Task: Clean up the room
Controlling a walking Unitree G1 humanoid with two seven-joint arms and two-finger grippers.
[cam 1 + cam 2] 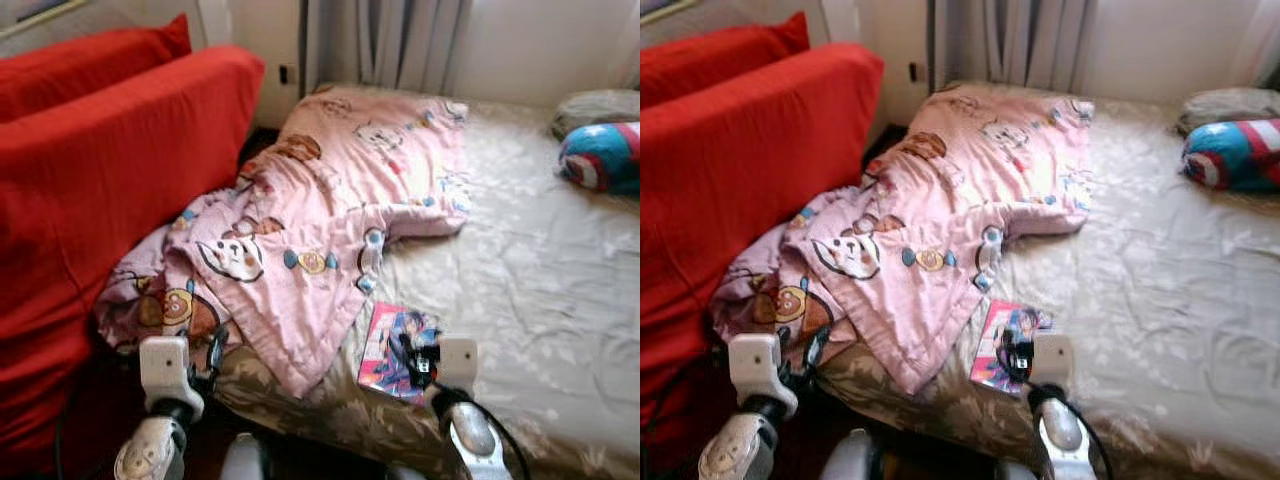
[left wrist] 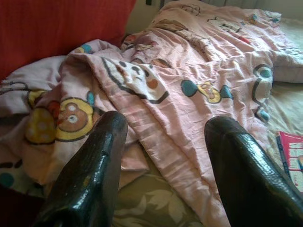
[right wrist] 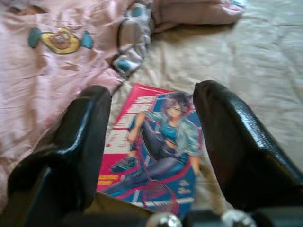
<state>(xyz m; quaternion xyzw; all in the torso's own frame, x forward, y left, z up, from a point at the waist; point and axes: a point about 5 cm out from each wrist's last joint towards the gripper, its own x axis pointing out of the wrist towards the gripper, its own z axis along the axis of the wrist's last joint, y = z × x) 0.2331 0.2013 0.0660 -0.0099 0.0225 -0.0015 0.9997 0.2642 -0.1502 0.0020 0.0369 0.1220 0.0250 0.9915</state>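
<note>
**Head pair looks down the bed; each wrist camera looks close along its own fingers**

The two head views look forward and down from the foot of the bed [image 1: 560, 300], sharing the pink blanket [image 1: 330, 200], red sofa [image 1: 110, 160] and comic book [image 1: 398, 352]. The left wrist view sits low and close, facing the blanket beyond the spread left gripper [image 2: 165, 142]. The right wrist view hangs nearer still, with the comic book between the parted jaws of the right gripper [image 3: 151, 123].
</note>
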